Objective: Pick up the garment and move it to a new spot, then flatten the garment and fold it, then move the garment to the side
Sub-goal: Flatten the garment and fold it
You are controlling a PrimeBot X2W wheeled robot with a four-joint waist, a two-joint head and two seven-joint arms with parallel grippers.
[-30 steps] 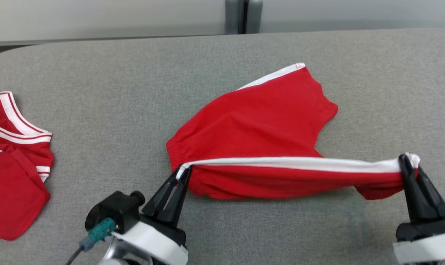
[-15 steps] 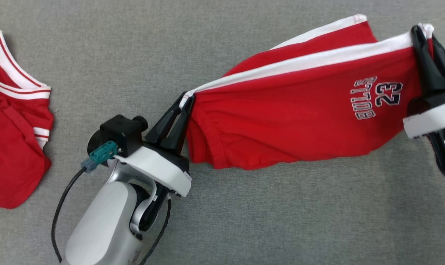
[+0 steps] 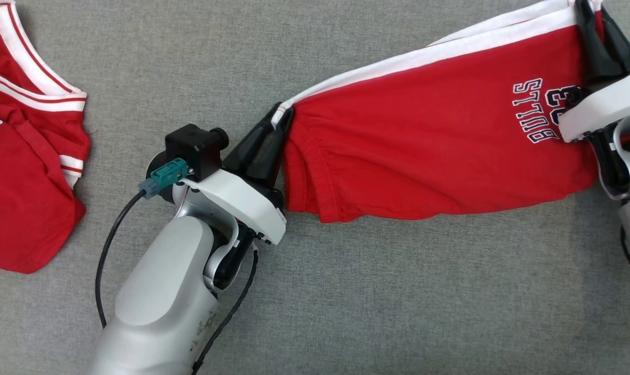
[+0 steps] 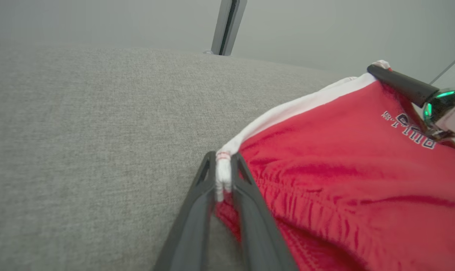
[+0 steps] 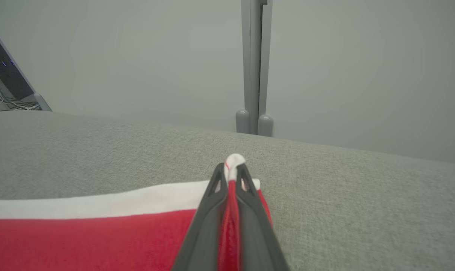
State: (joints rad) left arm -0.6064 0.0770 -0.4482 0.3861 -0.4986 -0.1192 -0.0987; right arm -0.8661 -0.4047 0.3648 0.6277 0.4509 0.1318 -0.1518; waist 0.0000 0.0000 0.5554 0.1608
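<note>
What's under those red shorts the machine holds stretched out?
Grey table shows around the shorts, pinched by the left tool and right tool. A second white-striped layer peeks out behind the top edge. The patch directly beneath is covered.

text: BULLS | on: red shorts (image 3: 424, 130) | number beside it: partly hidden
</note>
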